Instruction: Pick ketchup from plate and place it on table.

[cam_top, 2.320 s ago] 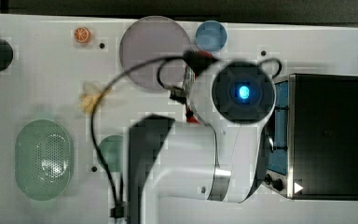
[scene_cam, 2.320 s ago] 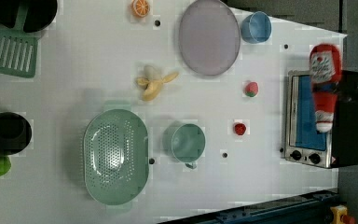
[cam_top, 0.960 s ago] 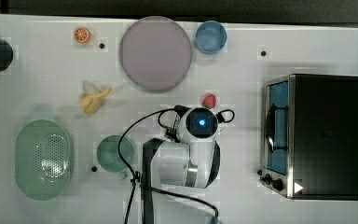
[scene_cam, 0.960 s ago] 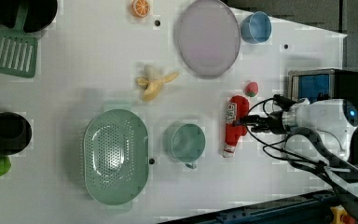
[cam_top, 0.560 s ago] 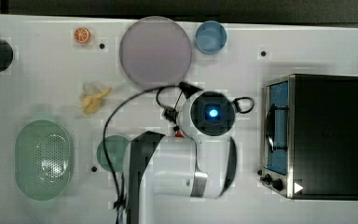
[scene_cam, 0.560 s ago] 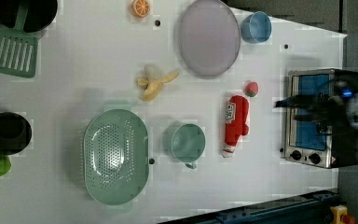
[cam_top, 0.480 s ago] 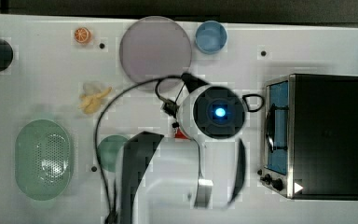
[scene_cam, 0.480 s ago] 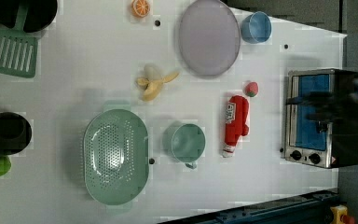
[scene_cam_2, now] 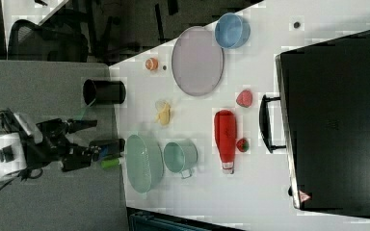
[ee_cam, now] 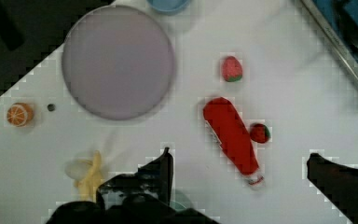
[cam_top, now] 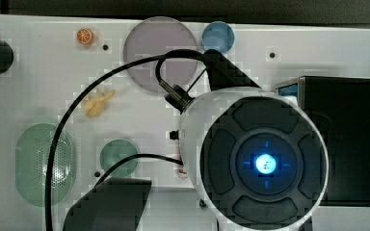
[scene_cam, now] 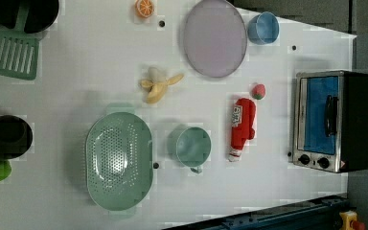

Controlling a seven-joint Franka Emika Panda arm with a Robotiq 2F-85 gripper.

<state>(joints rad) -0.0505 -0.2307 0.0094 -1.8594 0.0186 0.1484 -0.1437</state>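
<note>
1. The ketchup (scene_cam: 240, 125) lies flat on the table (scene_cam: 76, 72), well apart from the plate (scene_cam: 214, 38), its pale cap end pointing away from the plate.
2. In the left view, the bottle sits between a green cup (scene_cam: 191, 146) on the left view's left and a toaster oven (scene_cam: 333, 120) on the left view's right; a strawberry (scene_cam: 258, 91) rests near its red base end.
3. The wrist view shows a second small red fruit (ee_cam: 259, 133) just beside the bottle's side, on the side facing the oven.
4. The plate carries nothing; a blue bowl (scene_cam: 263, 27) stands just beside its rim, and an orange slice (scene_cam: 144, 8) lies near its other side.
5. The gripper (ee_cam: 242, 175) hangs above the table with its two fingers (ee_cam: 161, 170) spread wide, nothing between them.
6. In the top view the arm's round wrist housing (cam_top: 262, 161), its blue light glowing, covers the middle of the table.
7. A banana (scene_cam: 159, 85) and a green colander (scene_cam: 120, 160) sit apart from the bottle on the table.
</note>
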